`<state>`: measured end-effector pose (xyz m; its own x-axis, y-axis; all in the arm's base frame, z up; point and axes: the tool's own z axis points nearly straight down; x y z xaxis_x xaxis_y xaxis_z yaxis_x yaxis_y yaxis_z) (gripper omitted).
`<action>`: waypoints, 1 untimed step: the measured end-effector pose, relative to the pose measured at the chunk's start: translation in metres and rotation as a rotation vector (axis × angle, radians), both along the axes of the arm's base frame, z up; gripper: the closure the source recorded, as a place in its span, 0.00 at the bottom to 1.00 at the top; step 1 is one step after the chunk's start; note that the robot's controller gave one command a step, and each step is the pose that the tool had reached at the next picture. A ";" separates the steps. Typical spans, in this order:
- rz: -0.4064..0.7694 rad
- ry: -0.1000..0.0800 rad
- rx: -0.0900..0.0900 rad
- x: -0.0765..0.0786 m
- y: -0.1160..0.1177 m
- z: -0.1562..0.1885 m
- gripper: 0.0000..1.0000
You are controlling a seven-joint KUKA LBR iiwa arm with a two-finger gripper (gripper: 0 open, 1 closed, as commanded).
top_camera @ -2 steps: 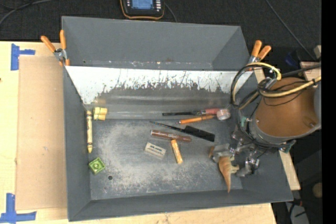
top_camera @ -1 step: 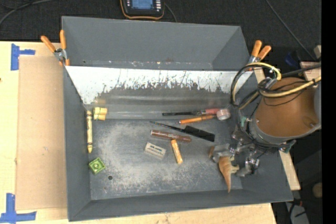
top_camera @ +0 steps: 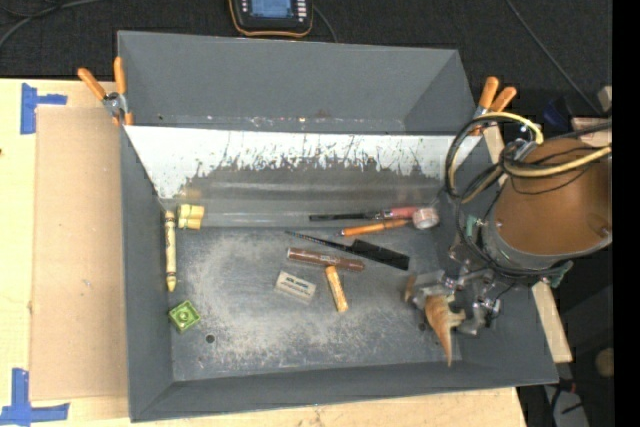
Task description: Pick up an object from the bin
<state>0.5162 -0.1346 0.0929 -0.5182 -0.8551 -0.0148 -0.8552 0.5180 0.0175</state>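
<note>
Low over the floor in the near right corner of the grey bin (top_camera: 290, 95), reaching in from the right: the end effector (top_camera: 452, 303), dark and metallic, below the arm's copper-coloured cover (top_camera: 555, 200) and looped cables (top_camera: 478, 153). Open or closed: cannot tell. Directly beneath it, a tapered orange-brown stick (top_camera: 443, 333), pointed end toward the near wall (gripped or merely lying under the end effector, cannot tell either). Further left and well apart, on the middle of the floor: a short orange crayon (top_camera: 336, 291), just beside a pale grey eraser (top_camera: 296, 286), and beyond them a brown stick (top_camera: 325, 258) lying against a black pen (top_camera: 365, 252). Nearer the far slope, close together: an orange pencil (top_camera: 375, 227), a thin black rod (top_camera: 345, 215) and a pink piece with a silver end (top_camera: 415, 214). Along the left wall: a yellow-green crayon (top_camera: 170, 260) lying lengthwise, a yellow block (top_camera: 190, 214) at its far end, and a green square piece (top_camera: 184, 316) near its close end
</note>
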 end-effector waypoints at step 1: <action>-0.005 -0.003 -0.001 0.001 -0.001 0.023 1.00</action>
